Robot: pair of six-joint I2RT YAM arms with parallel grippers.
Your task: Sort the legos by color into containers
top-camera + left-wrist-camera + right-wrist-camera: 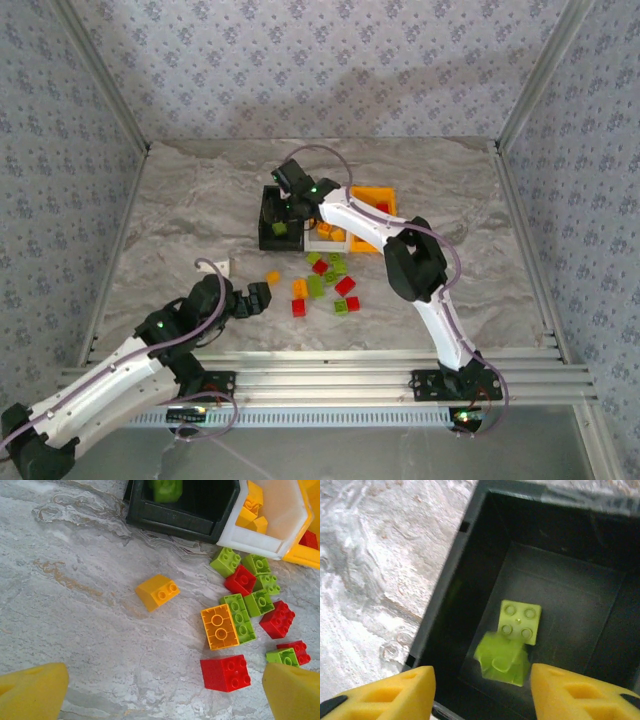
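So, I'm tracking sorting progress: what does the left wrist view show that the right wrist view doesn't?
Left wrist: loose red, lime green and orange-yellow legos on the table, a lone orange-yellow brick, the white bin holding orange-yellow bricks, the orange bin's edge. Right wrist: the black bin's floor with two lime green bricks. Both: the black bin and marbled table.

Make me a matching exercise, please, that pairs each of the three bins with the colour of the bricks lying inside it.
Bins:
1. black bin
2. white bin
3. orange bin

Contents:
A. red brick
B. lime green bricks
C. orange-yellow bricks

Pairs: 1-B, 2-C, 3-A
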